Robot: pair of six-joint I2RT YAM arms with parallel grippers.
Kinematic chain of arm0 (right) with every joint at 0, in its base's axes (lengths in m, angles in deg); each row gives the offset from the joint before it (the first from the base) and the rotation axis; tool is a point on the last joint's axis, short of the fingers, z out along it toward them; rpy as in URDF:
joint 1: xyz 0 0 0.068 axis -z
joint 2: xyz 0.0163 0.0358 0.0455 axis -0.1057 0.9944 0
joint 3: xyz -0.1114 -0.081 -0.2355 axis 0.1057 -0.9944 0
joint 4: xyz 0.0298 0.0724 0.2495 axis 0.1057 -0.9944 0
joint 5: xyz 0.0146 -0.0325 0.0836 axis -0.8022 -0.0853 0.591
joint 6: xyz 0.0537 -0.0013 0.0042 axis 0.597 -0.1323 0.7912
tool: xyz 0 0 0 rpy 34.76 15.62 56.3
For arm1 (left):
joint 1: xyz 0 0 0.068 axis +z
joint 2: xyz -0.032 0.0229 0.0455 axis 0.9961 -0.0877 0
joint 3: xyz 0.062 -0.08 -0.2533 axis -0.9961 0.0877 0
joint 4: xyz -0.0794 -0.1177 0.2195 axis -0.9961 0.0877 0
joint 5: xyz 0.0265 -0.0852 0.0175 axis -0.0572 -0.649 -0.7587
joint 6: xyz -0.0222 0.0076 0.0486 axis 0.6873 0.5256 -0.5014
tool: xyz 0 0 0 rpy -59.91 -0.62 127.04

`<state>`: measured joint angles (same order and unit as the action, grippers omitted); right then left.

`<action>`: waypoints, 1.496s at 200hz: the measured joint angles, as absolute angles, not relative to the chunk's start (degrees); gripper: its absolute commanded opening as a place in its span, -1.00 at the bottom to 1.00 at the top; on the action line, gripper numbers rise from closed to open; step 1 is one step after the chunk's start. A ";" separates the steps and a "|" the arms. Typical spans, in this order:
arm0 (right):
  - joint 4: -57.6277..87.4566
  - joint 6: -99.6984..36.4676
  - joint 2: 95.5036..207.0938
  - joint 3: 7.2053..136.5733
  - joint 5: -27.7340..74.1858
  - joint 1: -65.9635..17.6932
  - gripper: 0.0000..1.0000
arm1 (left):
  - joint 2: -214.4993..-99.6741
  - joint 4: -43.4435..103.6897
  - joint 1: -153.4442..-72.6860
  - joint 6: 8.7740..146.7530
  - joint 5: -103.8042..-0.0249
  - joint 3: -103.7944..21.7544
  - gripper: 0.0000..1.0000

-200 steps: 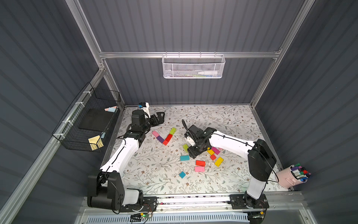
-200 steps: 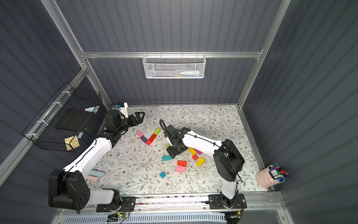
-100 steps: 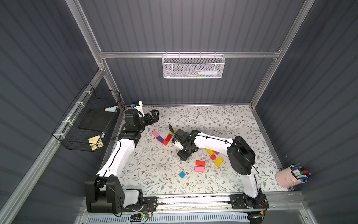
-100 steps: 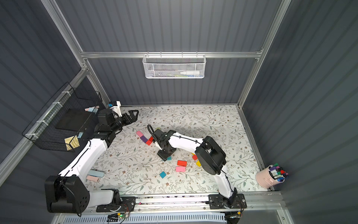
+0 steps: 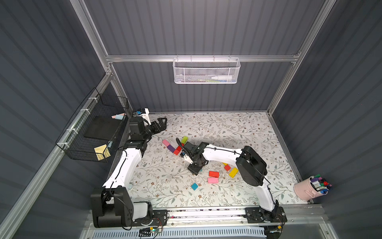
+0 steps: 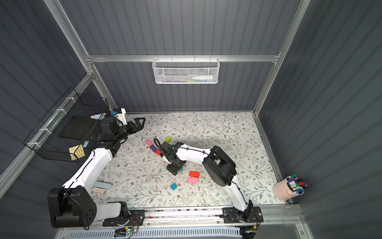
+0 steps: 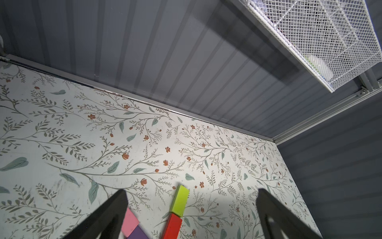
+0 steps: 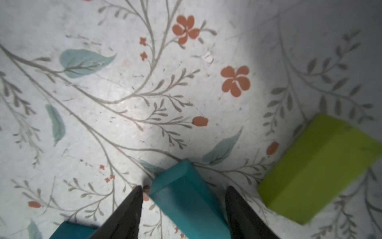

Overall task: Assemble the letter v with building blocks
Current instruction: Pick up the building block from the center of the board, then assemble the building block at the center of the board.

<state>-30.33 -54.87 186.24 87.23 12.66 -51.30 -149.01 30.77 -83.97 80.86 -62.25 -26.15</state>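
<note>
Since a second earlier, the right arm (image 5: 221,154) has been folded inward and the right pincer (image 5: 194,169) brought down from beside the loose blocks (image 5: 214,173) over the teal block (image 5: 200,170), toward the near side of the bench (image 5: 237,132). The left pincer (image 5: 164,124) has been drawn back toward the rear corner. No block is seen to have been shifted. In both top views the letter is found unfinished between the arms: the pink block (image 5: 166,142) and purple block (image 5: 171,148) are laid as one stroke, the red block (image 5: 177,151) and lime block (image 5: 184,139) as the other.

In the left wrist view, the left pincer is seen spread wide with nothing held, and the four placed pieces are in sight on the bench.

In the right wrist view, the teal block is framed by the two fingers (image 8: 132,213), which are set partly apart. A strip of bench is visible between it and one finger, so no clamp is shown. A grasp is judged to be under way, the teal piece being meant to lengthen a stroke.

No brand, label or writing can be read; the bottle (image 5: 221,78) in the mesh basket (image 5: 205,72) and the markers (image 5: 320,183) in the pink cup (image 5: 303,190) are too small.
</note>
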 measured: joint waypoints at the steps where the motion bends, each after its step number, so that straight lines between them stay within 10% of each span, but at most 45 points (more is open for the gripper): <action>1: -30.26 -54.87 186.27 87.25 12.68 -51.30 0.28 | -149.01 30.75 -83.97 80.86 -62.27 -26.13 0.99; 80: -28.67 -54.17 183.82 83.12 11.39 -51.43 0.11 | -149.01 30.62 -83.34 80.86 -63.06 -25.30 0.99; 120: -28.30 -52.92 181.65 80.28 10.71 -51.86 -0.95 | -149.01 30.51 -83.34 80.84 -63.80 -25.30 0.99; 299: -29.46 -48.01 175.84 75.34 5.21 -46.88 -0.93 | -149.01 30.42 -83.23 80.20 -65.47 -25.30 0.99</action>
